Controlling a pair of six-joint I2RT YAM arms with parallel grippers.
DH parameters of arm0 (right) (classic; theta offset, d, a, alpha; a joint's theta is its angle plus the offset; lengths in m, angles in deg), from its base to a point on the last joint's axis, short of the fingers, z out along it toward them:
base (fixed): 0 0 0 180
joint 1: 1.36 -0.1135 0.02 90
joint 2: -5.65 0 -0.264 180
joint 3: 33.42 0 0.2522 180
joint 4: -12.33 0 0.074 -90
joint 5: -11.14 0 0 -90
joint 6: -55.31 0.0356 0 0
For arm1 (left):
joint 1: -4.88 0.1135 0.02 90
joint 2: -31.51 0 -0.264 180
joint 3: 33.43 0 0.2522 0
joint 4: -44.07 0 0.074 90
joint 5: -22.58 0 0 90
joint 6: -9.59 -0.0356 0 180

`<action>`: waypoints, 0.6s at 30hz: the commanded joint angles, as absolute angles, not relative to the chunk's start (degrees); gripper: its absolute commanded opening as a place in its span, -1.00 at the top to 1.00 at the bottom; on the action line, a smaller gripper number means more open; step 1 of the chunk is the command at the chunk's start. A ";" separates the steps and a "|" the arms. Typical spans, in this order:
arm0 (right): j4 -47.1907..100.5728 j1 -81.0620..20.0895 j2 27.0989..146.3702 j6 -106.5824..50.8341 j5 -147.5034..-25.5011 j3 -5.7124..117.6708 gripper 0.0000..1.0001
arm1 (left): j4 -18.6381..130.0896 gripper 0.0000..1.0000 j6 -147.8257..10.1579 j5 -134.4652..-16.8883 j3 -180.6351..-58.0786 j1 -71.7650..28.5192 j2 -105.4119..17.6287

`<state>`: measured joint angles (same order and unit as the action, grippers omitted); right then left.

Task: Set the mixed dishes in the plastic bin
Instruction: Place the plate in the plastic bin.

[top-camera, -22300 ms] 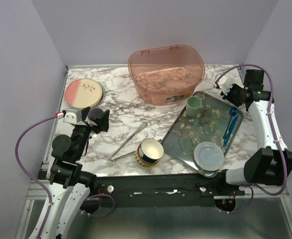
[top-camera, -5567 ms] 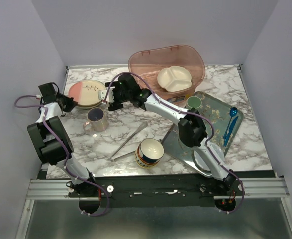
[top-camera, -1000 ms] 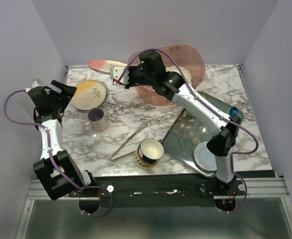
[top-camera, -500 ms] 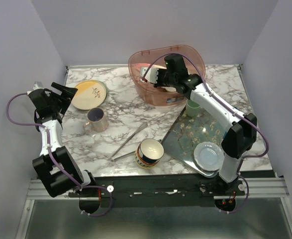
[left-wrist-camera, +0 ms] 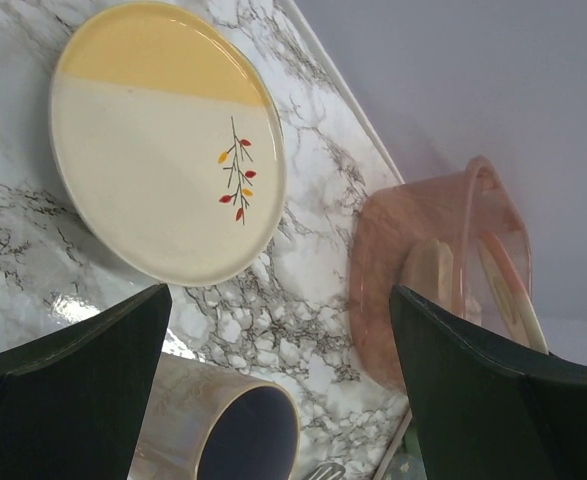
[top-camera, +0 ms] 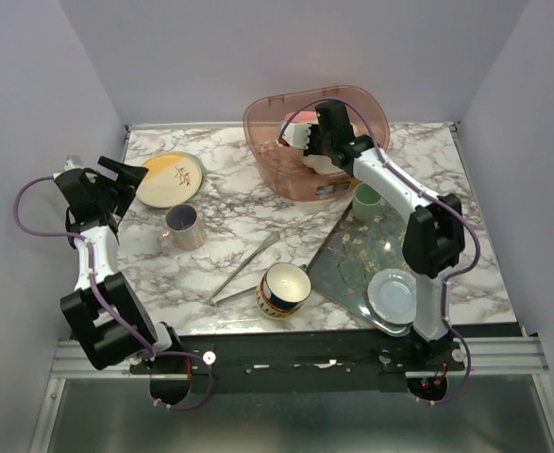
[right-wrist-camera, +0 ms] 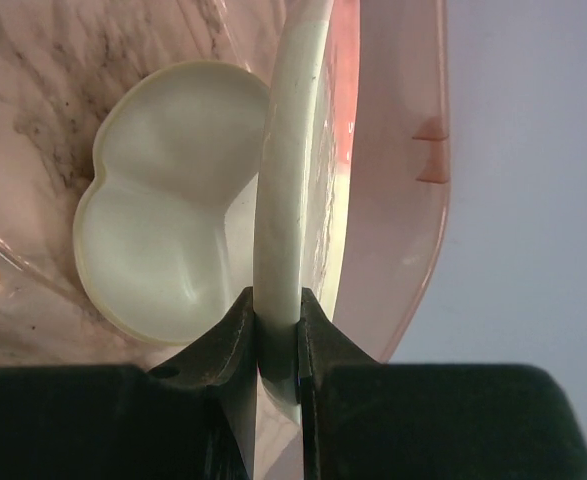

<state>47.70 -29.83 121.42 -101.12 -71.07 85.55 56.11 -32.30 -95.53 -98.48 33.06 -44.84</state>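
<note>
As we list the table from left to right:

- Left claw (top-camera: 121, 176), ten o'clock: fingers spread wide, empty, near the yellow-and-cream plate (top-camera: 168, 177).
- Mug (top-camera: 181, 225), nine o'clock.
- Tongs (top-camera: 243, 269), seven o'clock, lying flat.
- Patterned bowl (top-camera: 284, 288), six o'clock.
- Bin (top-camera: 258, 142), twelve o'clock, with a divided dish (right-wrist-camera: 163, 240) lying on its floor.
- Right claw (right-wrist-camera: 278, 320), inside the bin: pinching a cream-rimmed plate (right-wrist-camera: 283, 150) by its edge, held upright.
- Tray (top-camera: 352, 255), four o'clock: we count a green cup (top-camera: 366, 200) and a pale plate (top-camera: 395, 293) on it.

Overhead and both close wrist views share the bin (top-camera: 269, 162).
</note>
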 commanded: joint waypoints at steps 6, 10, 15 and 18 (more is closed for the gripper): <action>40.25 -27.03 128.26 -108.16 -63.75 94.95 0.99 | 54.40 -0.97 -31.90 -97.21 -97.90 34.14 -45.65; 40.25 -26.41 130.02 -110.27 -62.87 95.31 0.99 | 53.96 -0.97 -31.46 -97.47 -97.73 34.32 -45.74; 40.25 -25.79 131.42 -112.47 -61.99 95.13 0.99 | 53.52 -0.97 -31.11 -97.82 -97.55 34.32 -45.74; 40.33 -25.62 131.86 -113.87 -61.64 94.52 0.99 | 53.26 -0.97 -30.76 -98.00 -97.55 34.49 -45.74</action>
<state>46.65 -25.94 131.67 -108.10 -65.19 91.76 55.22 -31.29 -96.32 -98.26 33.80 -45.50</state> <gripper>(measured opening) 0.231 0.985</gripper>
